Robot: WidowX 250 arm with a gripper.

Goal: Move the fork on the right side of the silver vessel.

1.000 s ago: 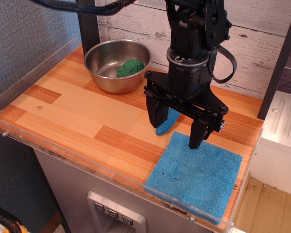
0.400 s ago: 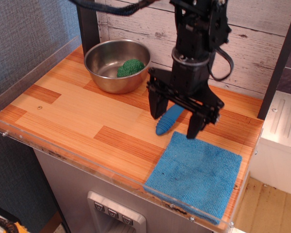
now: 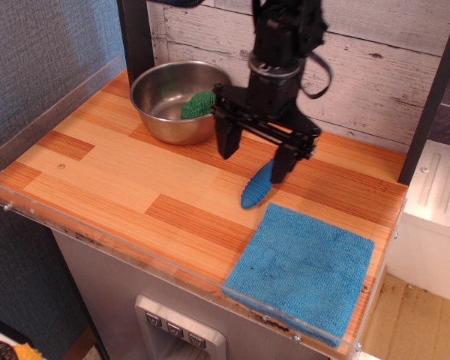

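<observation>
The fork (image 3: 256, 187) lies flat on the wooden table, its ribbed blue handle pointing to the front left; its tines are hidden behind my right finger. The silver vessel (image 3: 165, 81) stands at the back left of the table with a green knobbly scrubber (image 3: 201, 104) inside it. My gripper (image 3: 254, 159) hangs open and empty above the table, between the vessel and the fork. Its right finger (image 3: 280, 165) stands just above the fork's far end and its left finger (image 3: 226, 141) is near the vessel's right rim.
A square blue towel (image 3: 304, 266) lies at the front right of the table (image 3: 120, 176). A clear plastic lip runs along the front and left edges. A white plank wall and dark posts stand behind.
My gripper has risen and moved back and to the left, away from the fork. The fork's handle, half hidden before, is still partly hidden and lies where it was.
</observation>
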